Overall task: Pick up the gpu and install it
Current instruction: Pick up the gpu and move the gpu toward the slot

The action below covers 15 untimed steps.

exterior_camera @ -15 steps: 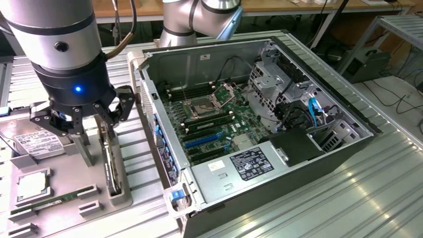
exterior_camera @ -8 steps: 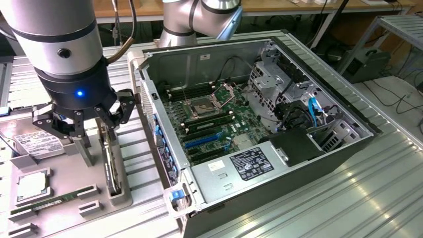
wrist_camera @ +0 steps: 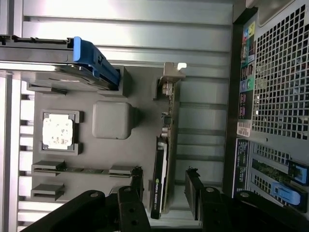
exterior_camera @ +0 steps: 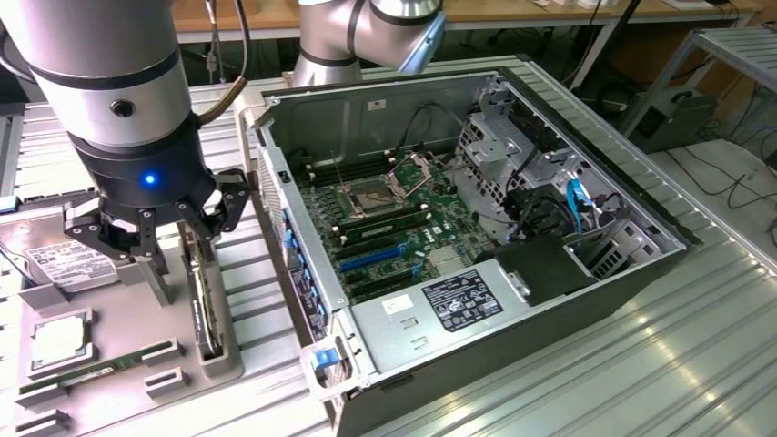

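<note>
The gpu point(wrist_camera: 161, 169) stands on edge in a slot of the grey holder tray point(wrist_camera: 140, 96), its silver bracket point(wrist_camera: 171, 79) at one end and its black fan side facing one finger. My gripper point(wrist_camera: 165, 186) is open and straddles the card's fan end, with a gap between the card and each of the black fingers point(wrist_camera: 136, 182). In the exterior view the gripper point(exterior_camera: 182, 269) hangs low over the gpu point(exterior_camera: 209, 314), at the exterior view's left of the open computer case point(exterior_camera: 631, 264). Blue card slots point(exterior_camera: 377, 258) show on the motherboard inside.
On the holder tray lie a hard drive point(exterior_camera: 67, 264), a CPU point(exterior_camera: 61, 341) and a RAM stick point(exterior_camera: 97, 369). The case's perforated rear panel point(wrist_camera: 280, 72) stands close beside the tray. Ribbed metal table point(exterior_camera: 680, 364) surrounds everything.
</note>
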Tool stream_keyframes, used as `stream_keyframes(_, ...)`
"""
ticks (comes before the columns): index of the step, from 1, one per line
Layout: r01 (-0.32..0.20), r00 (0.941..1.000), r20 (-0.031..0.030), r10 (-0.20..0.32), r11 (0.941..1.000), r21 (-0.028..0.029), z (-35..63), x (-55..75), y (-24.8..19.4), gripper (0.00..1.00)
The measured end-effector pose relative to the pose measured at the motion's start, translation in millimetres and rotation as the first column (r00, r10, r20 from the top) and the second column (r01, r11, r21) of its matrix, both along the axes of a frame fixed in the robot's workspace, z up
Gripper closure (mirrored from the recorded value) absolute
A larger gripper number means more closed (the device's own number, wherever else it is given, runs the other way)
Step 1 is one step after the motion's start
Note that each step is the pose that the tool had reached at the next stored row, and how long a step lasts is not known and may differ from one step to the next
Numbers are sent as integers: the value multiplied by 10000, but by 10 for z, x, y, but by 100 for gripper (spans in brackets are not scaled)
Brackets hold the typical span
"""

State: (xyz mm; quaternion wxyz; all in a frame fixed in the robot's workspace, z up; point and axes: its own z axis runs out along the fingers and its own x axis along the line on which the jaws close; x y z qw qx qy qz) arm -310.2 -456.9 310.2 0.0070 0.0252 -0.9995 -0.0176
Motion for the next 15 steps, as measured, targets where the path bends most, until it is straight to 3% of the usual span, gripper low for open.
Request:
stream_keyframes(9, 0, 10000, 0, 0, 10000, 0, -59, 0, -1, 52)
stream_keyframes(15, 0, 10000, -1, 0, 10000, -1, -112, 0, -24, 52)
